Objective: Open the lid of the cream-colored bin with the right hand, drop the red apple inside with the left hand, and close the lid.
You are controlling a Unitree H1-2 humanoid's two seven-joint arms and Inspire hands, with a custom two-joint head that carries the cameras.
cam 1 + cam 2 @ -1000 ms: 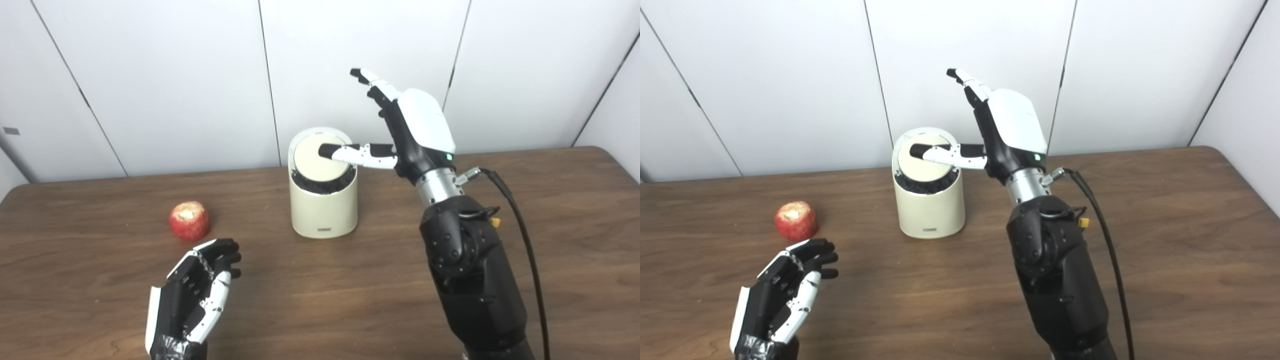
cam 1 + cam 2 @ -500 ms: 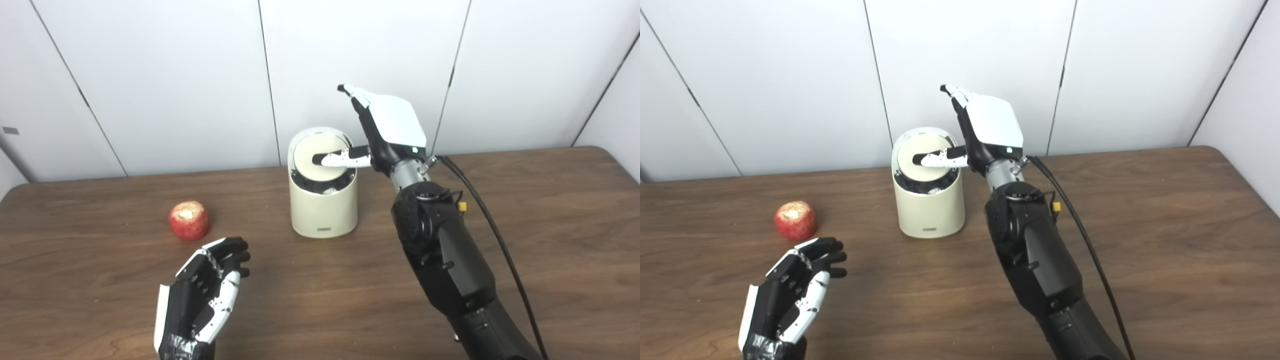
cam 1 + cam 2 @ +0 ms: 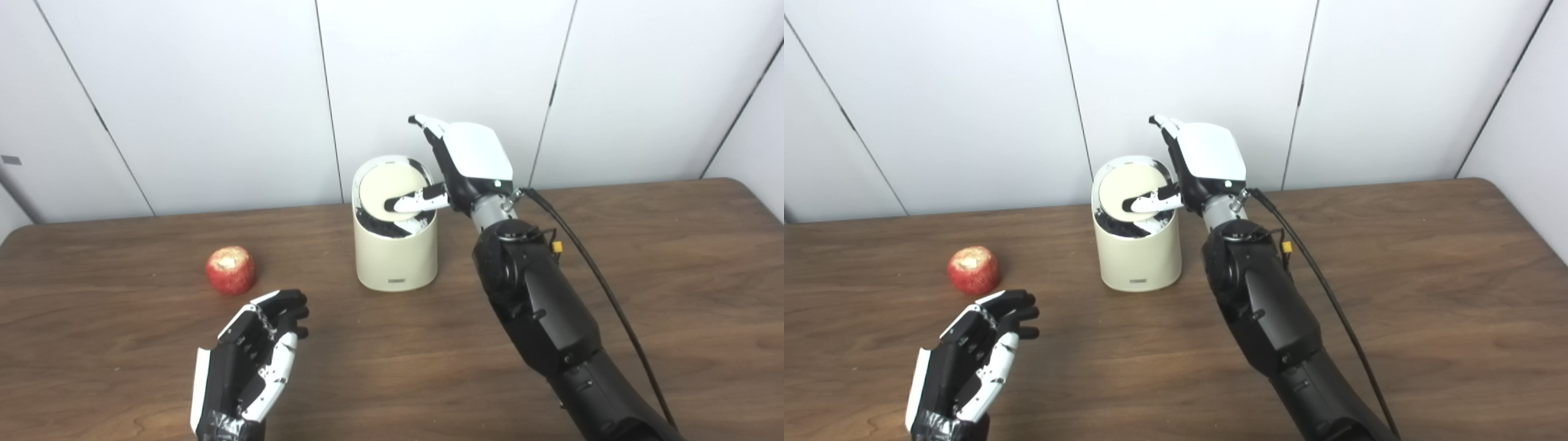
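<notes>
bin: the cream-colored bin [image 3: 397, 257] is my landmark, standing upright on the wooden table [image 3: 674, 257] near its far edge, in front of the white wall panels.
lid: the round lid [image 3: 392, 191] sits shut and flat in the bin's mouth, with a dark, shiny rim showing in front of it. i read it as a light, stiff hinged lid that pops up after a gentle press; the surface looks smooth, so a fingertip could slide off it.
apple: the red apple [image 3: 230, 270] rests on the table well to the left of the bin, pale bitten patch facing up. i judge it light, firm and rounded, so it may roll. best taken around its widest part with fingers on opposite sides, not on the bitten top.
right hand: my right hand [image 3: 456, 165] is just right of the bin and above its rim, palm turned toward the bin, fingers pointing up and close together, gripping nothing. its thumb [image 3: 411, 202] reaches across onto the lid's near right part and seems to press it down.
left hand: my left hand [image 3: 254, 355] hovers over the table in front of the bin and to its left, near the apple but apart from it, fingers loosely curled, empty.
step: lid still shut, apple not yet picked up.
</notes>
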